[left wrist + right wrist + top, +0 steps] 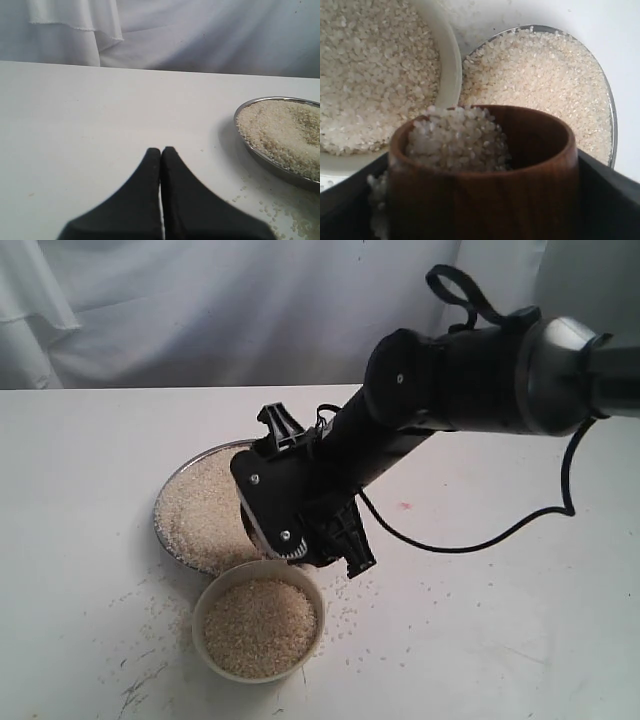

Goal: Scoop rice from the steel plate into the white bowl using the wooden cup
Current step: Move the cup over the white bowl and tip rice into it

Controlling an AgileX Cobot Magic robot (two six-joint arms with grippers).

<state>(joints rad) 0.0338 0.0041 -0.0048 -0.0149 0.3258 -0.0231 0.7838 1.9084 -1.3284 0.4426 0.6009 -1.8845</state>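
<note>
Exterior: white bowl (203, 612) rim touches steel plate (158, 508) near edge. Rice (200, 505) fills both, stray grains around. Desk (500, 640) open either side. Right hand (300, 525) angled down over that junction.
Left wrist: left hand (161, 151) pinched closed, empty, plate apart.
Right wrist: right hand clamps wooden cup (485, 195), rice heaped inside.

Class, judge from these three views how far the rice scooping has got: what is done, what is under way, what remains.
Done: the white bowl is nearly full of rice. Under way: the right gripper grips the wooden cup, loaded with grains, close to the bowl's rim. Remaining: emptying that load, and the steel plate holds plenty more; loose grains lie on the table. The left gripper is shut and empty.
</note>
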